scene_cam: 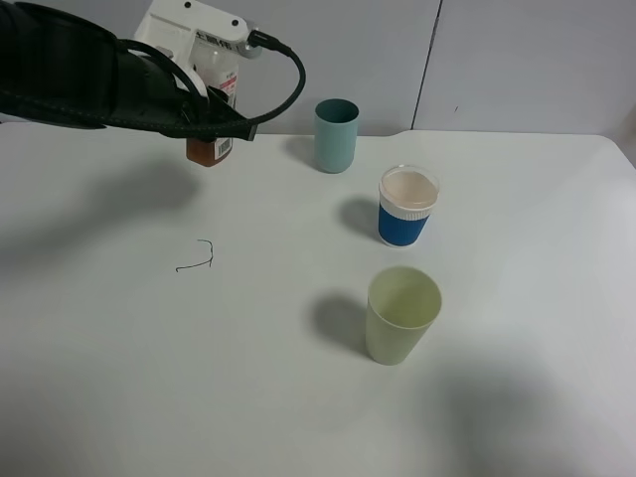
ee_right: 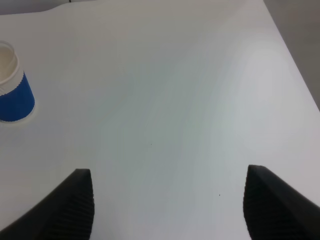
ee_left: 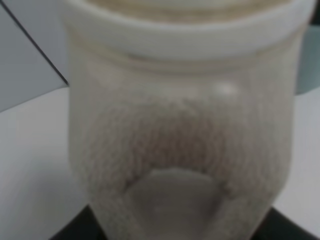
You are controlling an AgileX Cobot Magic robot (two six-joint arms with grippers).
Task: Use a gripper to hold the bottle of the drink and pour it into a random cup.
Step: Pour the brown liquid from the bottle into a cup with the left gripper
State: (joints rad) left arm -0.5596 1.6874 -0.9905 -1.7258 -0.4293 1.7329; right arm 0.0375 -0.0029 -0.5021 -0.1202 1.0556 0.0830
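Observation:
My left gripper (scene_cam: pixel 217 117) is shut on the bottle (scene_cam: pixel 211 147) and holds it upright above the table at the back left. The drink (scene_cam: pixel 204 152) shows reddish-brown at the bottle's bottom, under the white label. In the left wrist view the bottle (ee_left: pixel 185 125) fills the picture, blurred and very close. The teal-green cup (scene_cam: pixel 336 135) stands upright to the right of the bottle, near the table's back edge, apart from it. My right gripper (ee_right: pixel 170 205) is open over bare table, with nothing between its dark fingers (ee_right: pixel 75 205).
A blue cup with a white rim (scene_cam: pixel 407 206) stands right of centre, and it shows in the right wrist view as the blue cup (ee_right: pixel 12 90). A pale yellow-green cup (scene_cam: pixel 402 314) stands nearer the front. A thin dark squiggle (scene_cam: pixel 196 260) lies on the white table (scene_cam: pixel 517 298).

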